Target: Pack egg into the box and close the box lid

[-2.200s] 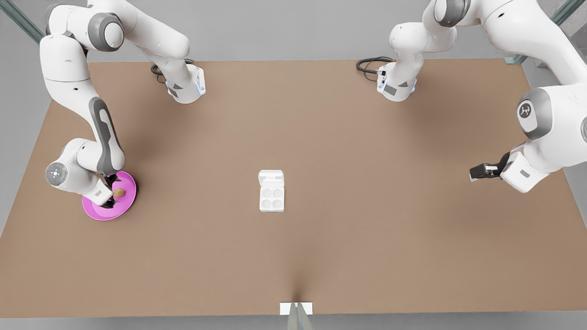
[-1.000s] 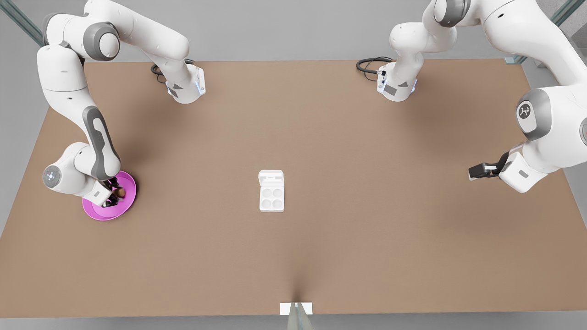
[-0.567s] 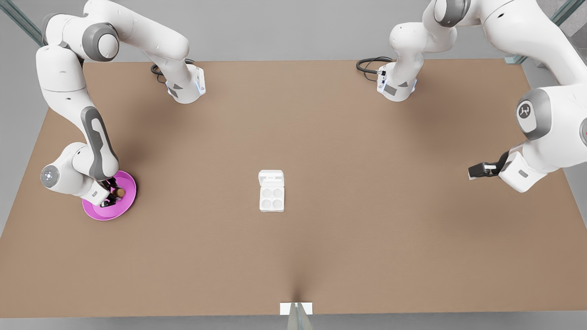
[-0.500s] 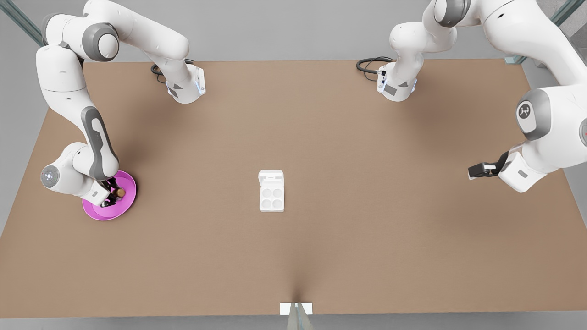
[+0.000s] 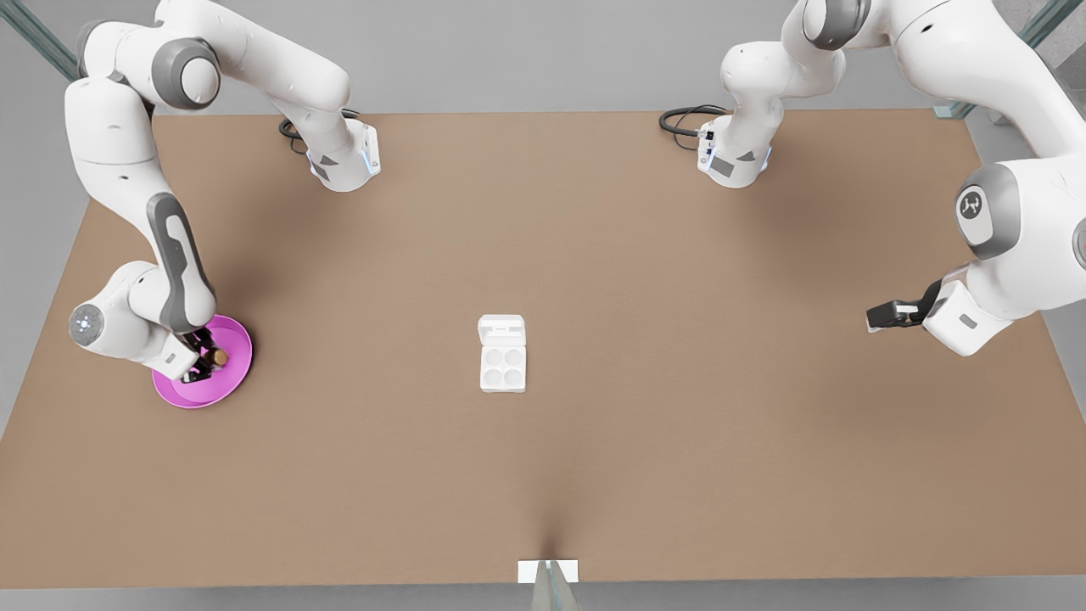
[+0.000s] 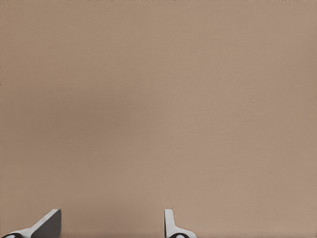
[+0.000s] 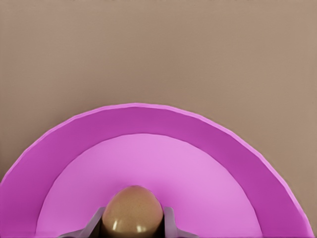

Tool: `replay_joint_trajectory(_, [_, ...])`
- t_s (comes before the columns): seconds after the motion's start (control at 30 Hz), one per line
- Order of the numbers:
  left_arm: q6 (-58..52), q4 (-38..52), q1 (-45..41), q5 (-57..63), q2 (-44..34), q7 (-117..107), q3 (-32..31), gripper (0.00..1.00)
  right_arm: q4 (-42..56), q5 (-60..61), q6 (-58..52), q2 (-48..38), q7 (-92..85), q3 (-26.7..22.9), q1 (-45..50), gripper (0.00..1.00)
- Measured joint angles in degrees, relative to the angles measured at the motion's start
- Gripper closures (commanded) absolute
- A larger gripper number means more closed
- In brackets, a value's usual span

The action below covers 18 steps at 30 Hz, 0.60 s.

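Right wrist view: egg point(image 7: 132, 210) clamped between right gripper point(image 7: 132, 223) fingers point(image 7: 168, 220), over pink plate point(image 7: 74, 144). Front view: same gripper point(image 5: 206, 358) at plate point(image 5: 188, 395) on the front view's left, egg point(image 5: 220, 358) just visible between dark fingers. Box point(image 5: 502, 367) mid-table point(image 5: 594, 255), four cups bare, box lid point(image 5: 501, 328) folded open on the far side. Left gripper point(image 5: 882, 316) waiting above table at the front view's right, well apart from box; left wrist view: fingertips point(image 6: 49, 224) apart over bare table.
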Motion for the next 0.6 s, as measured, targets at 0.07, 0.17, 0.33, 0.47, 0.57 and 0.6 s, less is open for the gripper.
replay_joint_trajectory(0.07, [-0.02,-0.03,0.03,0.00,0.00,0.00,-0.05,0.00,2.25,1.90,-2.85,-0.01,0.52,0.77,0.83,0.44])
replay_joint_trajectory(0.17, [-0.35,0.02,0.03,0.00,-0.09,0.00,-0.05,0.00,6.08,3.34,-5.72,0.05,5.02,2.95,3.92,0.44])
replay_joint_trajectory(0.33, [-0.43,0.02,0.04,0.00,-0.09,0.00,-0.04,0.00,11.15,7.56,-6.20,0.76,15.70,2.87,14.98,0.44])
replay_joint_trajectory(0.47, [-0.61,0.02,0.03,0.00,-0.09,0.00,-0.05,0.00,16.02,9.61,-6.00,3.51,31.63,2.86,26.31,0.44])
replay_joint_trajectory(0.57, [-0.79,0.02,0.03,0.00,-0.09,-0.09,-0.05,0.00,17.74,12.04,-5.54,4.97,39.03,2.85,33.51,0.44])
replay_joint_trajectory(0.6, [-0.79,0.02,0.03,0.00,-0.09,-0.09,-0.05,0.00,17.94,12.30,-5.55,5.00,40.87,2.86,35.41,0.44])
